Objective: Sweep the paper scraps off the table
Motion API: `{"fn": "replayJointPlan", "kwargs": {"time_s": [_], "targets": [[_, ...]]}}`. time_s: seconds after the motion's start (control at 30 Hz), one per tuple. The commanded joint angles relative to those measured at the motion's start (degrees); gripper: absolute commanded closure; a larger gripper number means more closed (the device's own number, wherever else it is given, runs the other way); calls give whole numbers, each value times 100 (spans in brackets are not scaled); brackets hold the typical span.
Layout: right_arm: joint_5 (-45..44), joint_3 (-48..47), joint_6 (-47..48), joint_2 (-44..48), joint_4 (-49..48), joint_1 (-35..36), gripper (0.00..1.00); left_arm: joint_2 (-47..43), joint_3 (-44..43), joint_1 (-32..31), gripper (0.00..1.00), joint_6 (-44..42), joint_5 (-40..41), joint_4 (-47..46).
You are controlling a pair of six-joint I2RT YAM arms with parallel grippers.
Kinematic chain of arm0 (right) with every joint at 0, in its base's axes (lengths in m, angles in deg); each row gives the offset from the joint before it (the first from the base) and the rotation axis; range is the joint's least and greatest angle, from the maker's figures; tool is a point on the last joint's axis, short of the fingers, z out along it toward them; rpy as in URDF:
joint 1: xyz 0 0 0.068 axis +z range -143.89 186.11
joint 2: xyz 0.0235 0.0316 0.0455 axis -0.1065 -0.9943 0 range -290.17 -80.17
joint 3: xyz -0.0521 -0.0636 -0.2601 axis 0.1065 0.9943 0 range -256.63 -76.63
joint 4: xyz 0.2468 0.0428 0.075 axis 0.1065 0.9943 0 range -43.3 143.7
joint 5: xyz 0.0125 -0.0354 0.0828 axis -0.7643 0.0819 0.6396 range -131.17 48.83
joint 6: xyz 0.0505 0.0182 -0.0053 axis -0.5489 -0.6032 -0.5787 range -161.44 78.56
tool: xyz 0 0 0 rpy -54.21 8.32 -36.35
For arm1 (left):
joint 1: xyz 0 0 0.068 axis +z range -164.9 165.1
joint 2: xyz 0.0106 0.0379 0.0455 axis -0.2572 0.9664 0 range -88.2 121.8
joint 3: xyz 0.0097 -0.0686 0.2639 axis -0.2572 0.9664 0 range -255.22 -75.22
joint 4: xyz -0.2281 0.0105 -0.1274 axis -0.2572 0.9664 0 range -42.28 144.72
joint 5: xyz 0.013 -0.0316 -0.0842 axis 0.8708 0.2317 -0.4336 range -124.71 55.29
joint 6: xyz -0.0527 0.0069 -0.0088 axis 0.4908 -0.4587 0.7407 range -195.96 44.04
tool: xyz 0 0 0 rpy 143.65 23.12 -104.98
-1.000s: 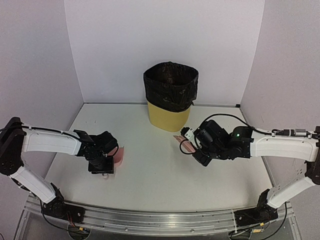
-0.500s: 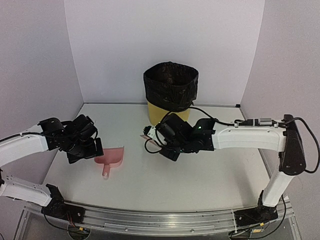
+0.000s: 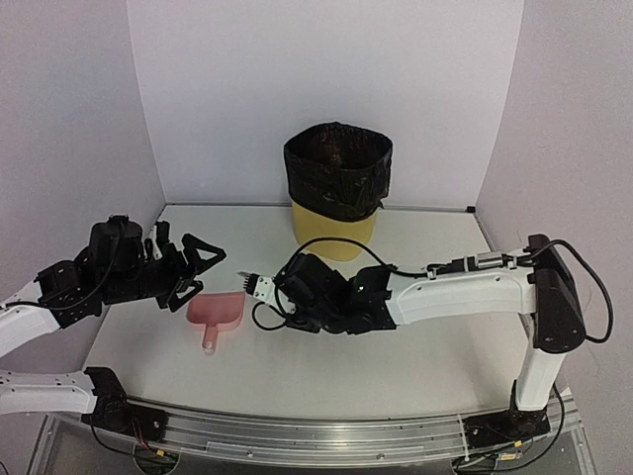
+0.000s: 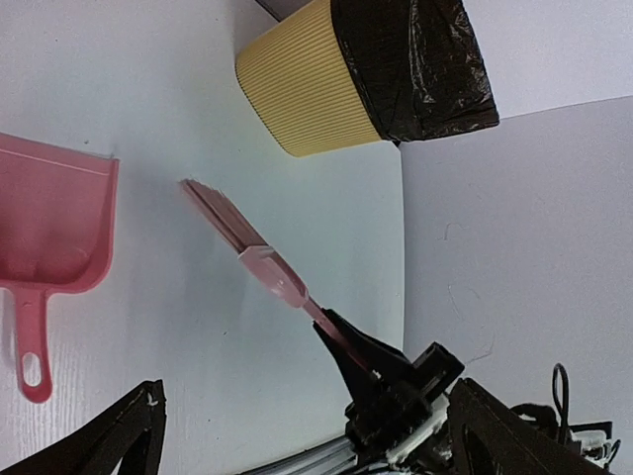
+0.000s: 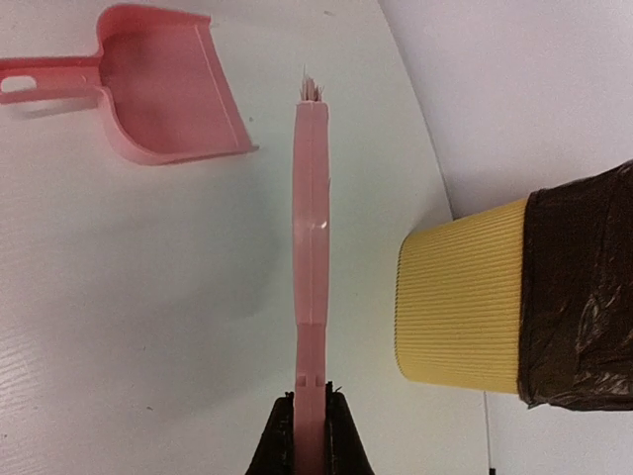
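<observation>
No paper scraps show in any view. The pink dustpan [image 3: 218, 311] lies flat on the white table [image 3: 396, 346], handle toward the front; it also shows in the left wrist view [image 4: 49, 223] and the right wrist view [image 5: 168, 89]. My right gripper [image 3: 269, 292] is shut on the handle of the pink brush [image 5: 312, 228], whose bristles point toward the dustpan's mouth, just short of it. The brush also shows in the left wrist view [image 4: 247, 247]. My left gripper [image 3: 198, 259] is open and empty, raised above and left of the dustpan.
A yellow bin [image 3: 336, 233] lined with a black bag [image 3: 338, 163] stands at the back middle of the table; it also shows in the wrist views [image 4: 366, 69] [image 5: 495, 297]. White walls close in the left, back and right. A metal rail [image 3: 297, 435] runs along the front.
My left gripper let go of the dustpan, opened wide and lifted almost straight up. My right arm swung left across the table with the brush, up to the dustpan.
</observation>
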Motion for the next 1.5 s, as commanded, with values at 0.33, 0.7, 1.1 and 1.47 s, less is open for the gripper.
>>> {"fn": "replayJointPlan", "kwargs": {"time_s": [0.33, 0.7, 1.1, 1.47], "targets": [[-1684, -276, 1666, -564, -2339, 461, 100, 1168, -370, 9, 27, 770, 161, -735], [-1602, -249, 1594, -589, -2435, 567, 100, 1317, 36, 10, 46, 1167, 498, -1387], [-1639, -132, 1541, -532, -2439, 678, 100, 1480, 348, 10, 89, 1358, 347, -2142], [-844, 627, 62, 236, -1205, 850, 20, 1174, 278, 304, 100, 691, 668, -1997]]}}
